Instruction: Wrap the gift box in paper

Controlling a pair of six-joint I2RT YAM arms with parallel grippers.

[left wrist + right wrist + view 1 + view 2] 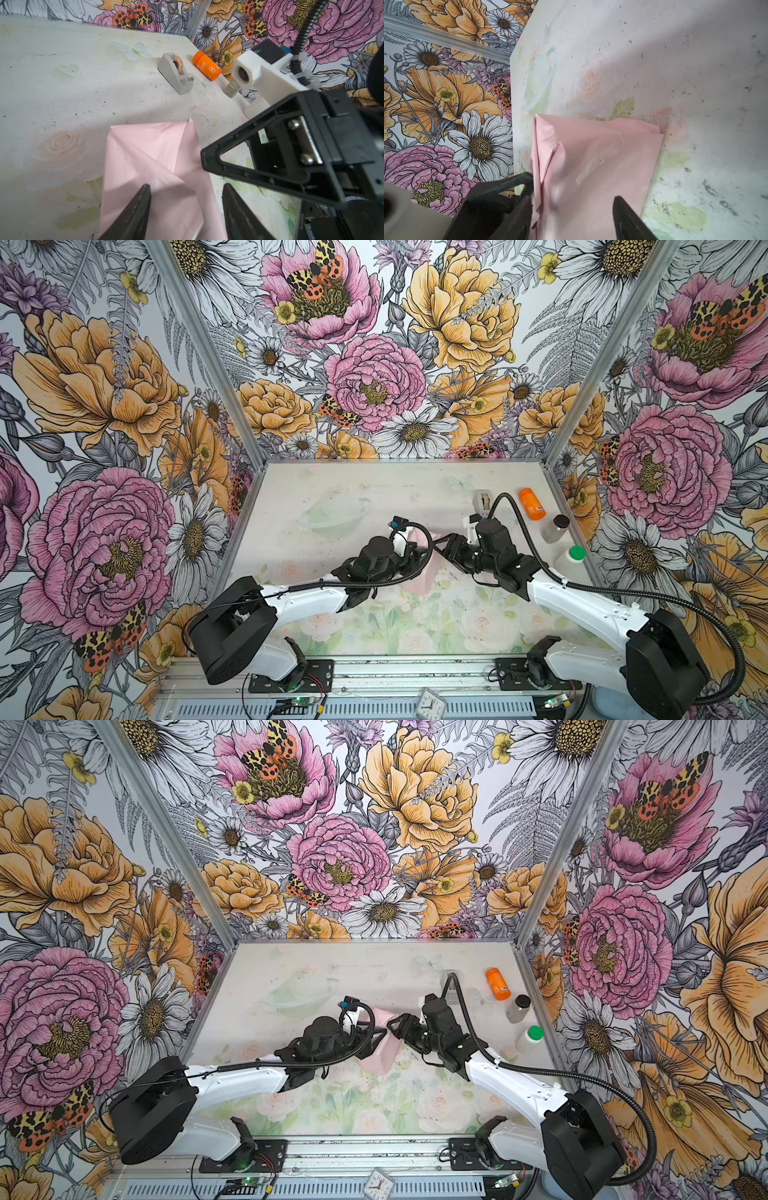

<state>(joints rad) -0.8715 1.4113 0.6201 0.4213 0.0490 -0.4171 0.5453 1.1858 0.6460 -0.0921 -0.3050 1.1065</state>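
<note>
The paper (420,585) lies pale-pink side up in the middle of the table, folded into a creased bundle (149,153). The gift box is hidden; I see no navy surface anywhere. My left gripper (187,185) hovers open over the bundle, with paper beneath the gap and nothing pinched. From the opposite side my right gripper (573,197) is also open over the paper (602,158), one finger close beside a loose folded edge. In both top views the two grippers (415,556) (395,1029) nearly meet tip to tip above the paper (378,1057).
A grey tape dispenser (482,499) stands at the back right. Near the right wall are an orange bottle (532,506) lying on its side, a clear jar with a dark lid (555,527) and a white bottle with a green cap (571,558). A small clock (430,703) sits on the front rail.
</note>
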